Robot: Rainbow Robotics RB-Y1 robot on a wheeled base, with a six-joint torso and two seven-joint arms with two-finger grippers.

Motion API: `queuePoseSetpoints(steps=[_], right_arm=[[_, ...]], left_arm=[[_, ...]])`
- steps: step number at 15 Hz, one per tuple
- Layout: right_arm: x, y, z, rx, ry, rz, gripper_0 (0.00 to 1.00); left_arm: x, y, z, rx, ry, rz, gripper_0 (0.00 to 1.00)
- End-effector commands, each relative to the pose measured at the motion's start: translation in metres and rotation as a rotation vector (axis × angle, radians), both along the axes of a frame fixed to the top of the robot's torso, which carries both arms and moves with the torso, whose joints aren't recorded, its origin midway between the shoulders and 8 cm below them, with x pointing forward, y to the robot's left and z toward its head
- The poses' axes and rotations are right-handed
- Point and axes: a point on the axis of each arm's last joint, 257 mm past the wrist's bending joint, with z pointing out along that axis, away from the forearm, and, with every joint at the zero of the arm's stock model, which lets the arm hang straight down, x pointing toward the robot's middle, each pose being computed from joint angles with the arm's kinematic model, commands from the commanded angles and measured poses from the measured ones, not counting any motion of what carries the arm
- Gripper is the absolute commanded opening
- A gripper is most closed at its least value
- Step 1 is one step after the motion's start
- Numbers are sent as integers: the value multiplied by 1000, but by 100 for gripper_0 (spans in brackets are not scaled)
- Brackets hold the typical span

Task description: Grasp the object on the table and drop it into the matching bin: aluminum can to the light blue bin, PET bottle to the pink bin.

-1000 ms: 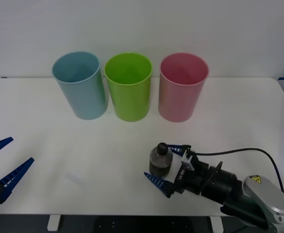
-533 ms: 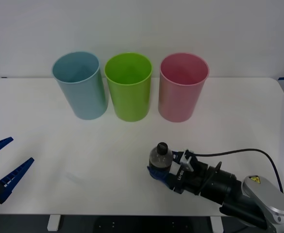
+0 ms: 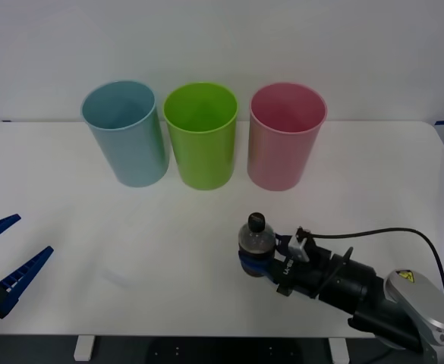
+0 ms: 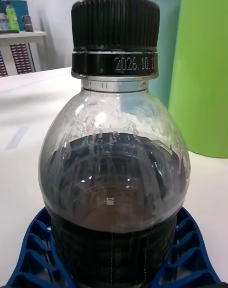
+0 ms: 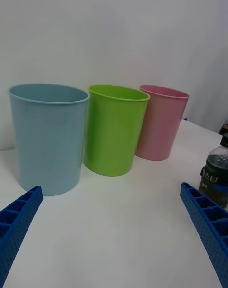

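The table (image 3: 92, 197) is the biggest thing before me, a wide white top with rounded corners. Across its far part, toward twelve o'clock, three tall round bins stand upright in a row. The light blue bin (image 3: 127, 135) is at about eleven o'clock, the green bin (image 3: 201, 136) at twelve just beside it, and the pink bin (image 3: 285, 137) at about one o'clock, close beside the green one. All three look hollow inside from what I can see of them.

My right arm reaches in from about four o'clock, low over the near part of the table, with a black cable (image 3: 388, 235) looping above it. My right gripper (image 3: 256, 262) is closed around the PET bottle (image 3: 256, 241), the blue ribbed fingers (image 4: 33, 259) hugging its dark lower band on both sides. The bottle stands upright, black cap on top, at about six o'clock from the pink bin and well apart from all three bins. I cannot tell whether its base touches the table.

My left gripper (image 3: 5, 262) waits at about eight o'clock, at the near left edge of the table, its blue fingers (image 5: 16, 224) spread wide and holding nothing.
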Motion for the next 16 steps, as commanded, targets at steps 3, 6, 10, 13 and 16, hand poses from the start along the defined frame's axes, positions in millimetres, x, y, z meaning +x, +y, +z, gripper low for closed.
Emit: queuePoseSetpoints(steps=[3,6,10,13,16], right_arm=[[12,-13,27,51,2,-41,0],[13,-20,59,111,22,-53,0],[12,-36,103,183,39,-70,0],[15,-49,136,225,49,-71,0],[14,-58,171,291,74,-64,0]], left_arm=[[0,0,0,0,0,0,100],[0,0,0,0,0,0,100],[0,0,0,0,0,0,100],[0,0,0,0,0,0,100],[0,0,0,0,0,0,100]])
